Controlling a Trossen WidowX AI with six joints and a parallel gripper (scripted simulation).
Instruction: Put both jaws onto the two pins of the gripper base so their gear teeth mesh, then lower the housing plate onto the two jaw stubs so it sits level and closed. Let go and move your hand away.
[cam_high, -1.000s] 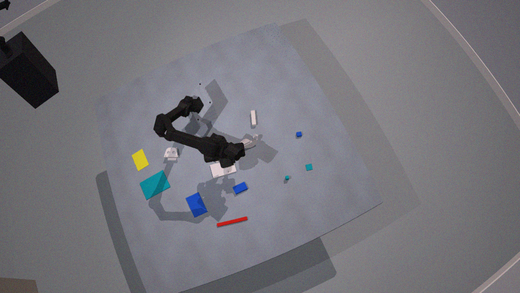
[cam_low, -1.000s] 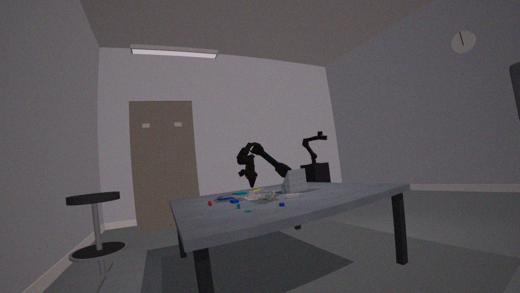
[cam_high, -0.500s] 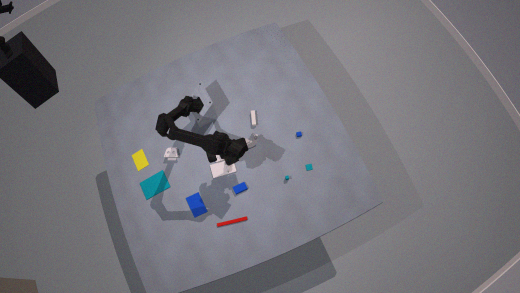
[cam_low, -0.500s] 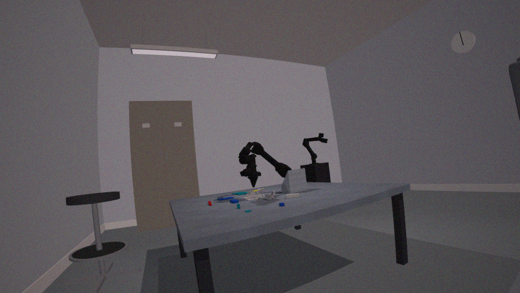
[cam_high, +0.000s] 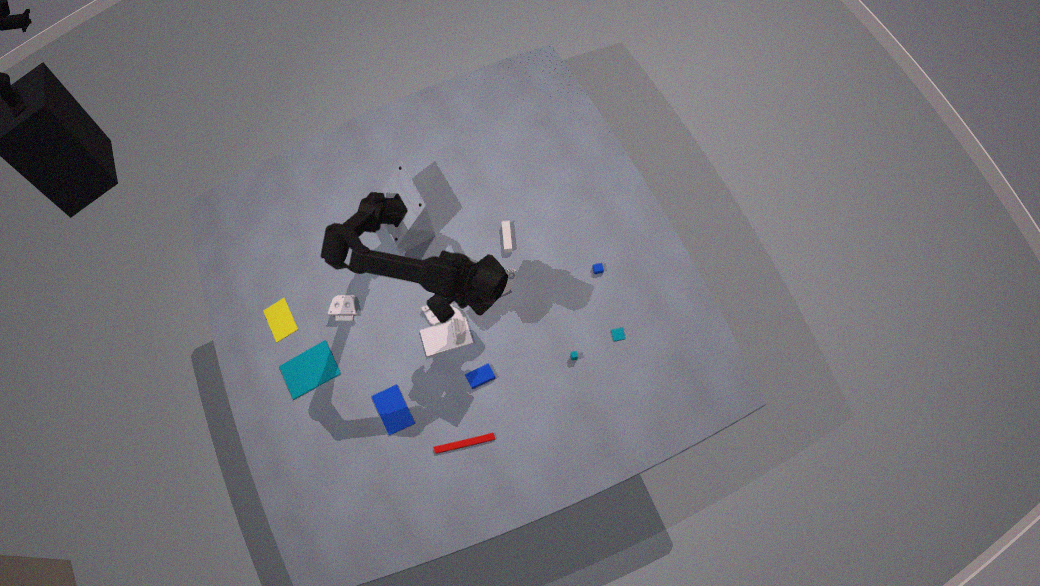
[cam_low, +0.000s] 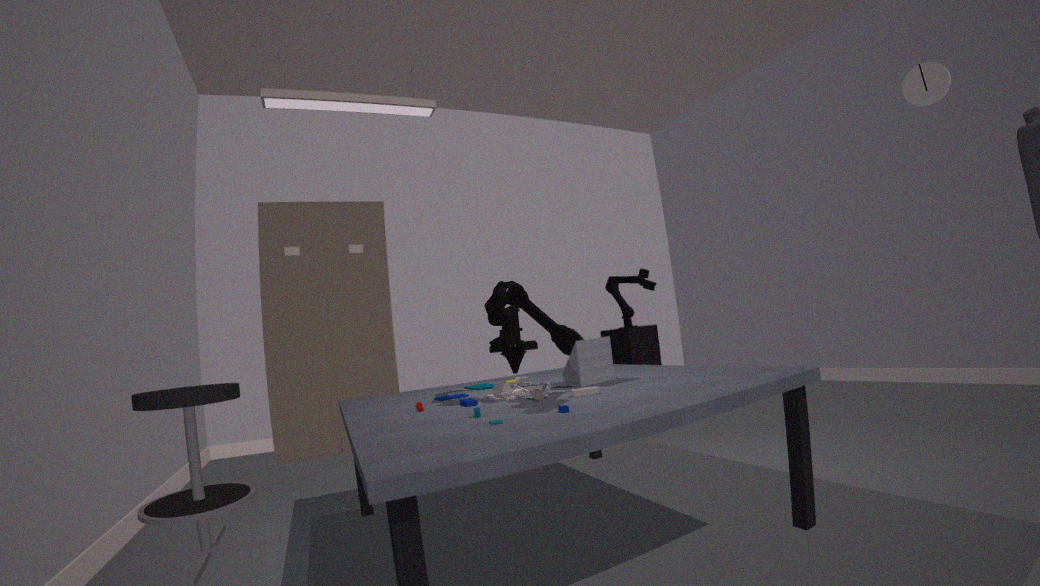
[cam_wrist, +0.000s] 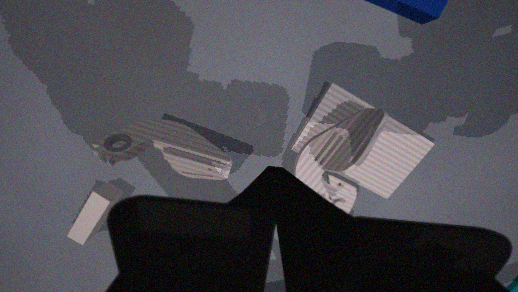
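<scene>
My gripper (cam_low: 515, 371) (cam_wrist: 274, 174) is shut with nothing between its fingertips, above the parts and between the two jaws. The white gripper base (cam_high: 436, 342) (cam_wrist: 402, 162) lies right of the fingertips in the wrist view. One white jaw (cam_high: 459, 327) (cam_wrist: 350, 145) lies over the base, looking tilted; whether it is on a pin cannot be told. The other jaw (cam_high: 510, 273) (cam_wrist: 195, 150) lies apart on the table, left in the wrist view and mostly hidden under the hand in the top view. The white housing plate (cam_high: 343, 305) with two holes lies separately, left of the base.
A white block (cam_high: 507, 236) (cam_wrist: 89, 218) lies beyond the loose jaw. Blue blocks (cam_high: 480, 376) (cam_high: 393, 409), a red bar (cam_high: 464, 443), a teal plate (cam_high: 310, 369) and a yellow plate (cam_high: 280, 319) lie around. A grey upright block (cam_low: 590, 363) stands near the arm's base.
</scene>
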